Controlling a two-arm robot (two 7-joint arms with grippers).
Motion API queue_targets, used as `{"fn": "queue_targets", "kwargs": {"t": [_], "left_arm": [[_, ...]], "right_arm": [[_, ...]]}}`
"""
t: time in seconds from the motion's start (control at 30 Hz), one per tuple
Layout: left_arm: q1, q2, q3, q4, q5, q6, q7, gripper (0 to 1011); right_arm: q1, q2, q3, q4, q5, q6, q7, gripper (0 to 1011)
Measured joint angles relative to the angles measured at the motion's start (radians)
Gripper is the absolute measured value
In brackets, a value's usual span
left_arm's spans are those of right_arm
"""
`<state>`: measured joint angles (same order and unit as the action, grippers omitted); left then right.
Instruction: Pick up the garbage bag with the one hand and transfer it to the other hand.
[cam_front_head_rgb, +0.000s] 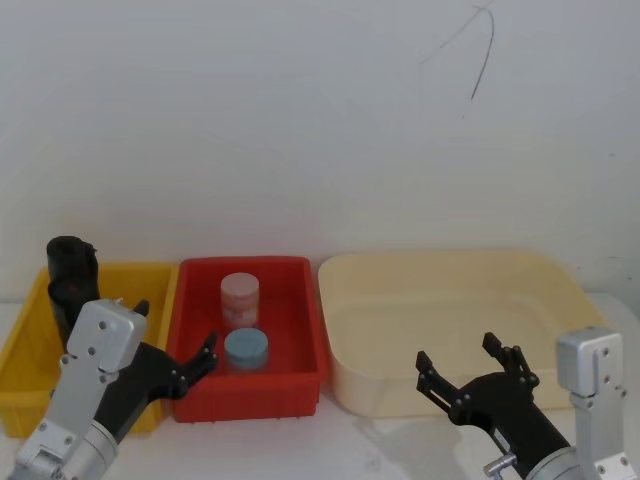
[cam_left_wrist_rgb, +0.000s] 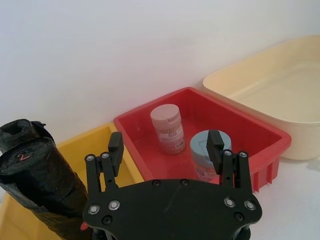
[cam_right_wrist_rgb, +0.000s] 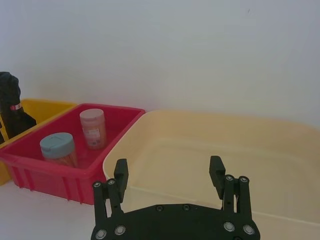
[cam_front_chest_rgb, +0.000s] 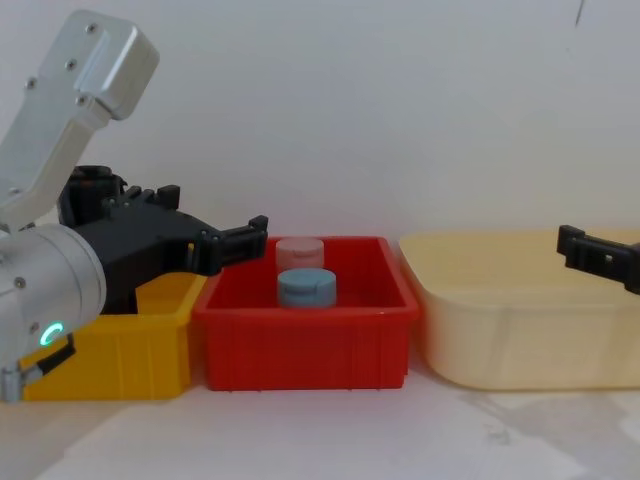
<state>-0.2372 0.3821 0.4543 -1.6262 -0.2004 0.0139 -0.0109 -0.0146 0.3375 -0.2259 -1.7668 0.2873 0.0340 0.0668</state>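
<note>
The garbage bag (cam_front_head_rgb: 72, 275), a black roll with a small red mark, stands upright at the back left of the yellow bin (cam_front_head_rgb: 22, 400). In the left wrist view the garbage bag (cam_left_wrist_rgb: 40, 180) sits just off to one side of the fingers. My left gripper (cam_front_head_rgb: 173, 330) is open and empty, hovering over the border between the yellow and red bins, right of the bag and nearer to me. In the left wrist view the left gripper (cam_left_wrist_rgb: 165, 140) has its jaws spread wide. My right gripper (cam_front_head_rgb: 457, 352) is open and empty in front of the cream basin; it also appears in the right wrist view (cam_right_wrist_rgb: 168, 165).
The red bin (cam_front_head_rgb: 250, 395) in the middle holds a pink tub (cam_front_head_rgb: 240, 297) and a blue tub (cam_front_head_rgb: 246, 349). A large cream basin (cam_front_head_rgb: 560, 290) stands to the right. A white wall rises close behind all three containers. White tabletop lies in front.
</note>
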Motion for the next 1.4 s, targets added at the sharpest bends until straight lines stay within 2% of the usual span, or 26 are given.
{"fn": "queue_targets", "kwargs": {"t": [1.4], "left_arm": [[0.0, 0.0, 0.0, 0.0, 0.0, 0.0, 0.0, 1001]], "right_arm": [[0.0, 0.0, 0.0, 0.0, 0.0, 0.0, 0.0, 1001]]}}
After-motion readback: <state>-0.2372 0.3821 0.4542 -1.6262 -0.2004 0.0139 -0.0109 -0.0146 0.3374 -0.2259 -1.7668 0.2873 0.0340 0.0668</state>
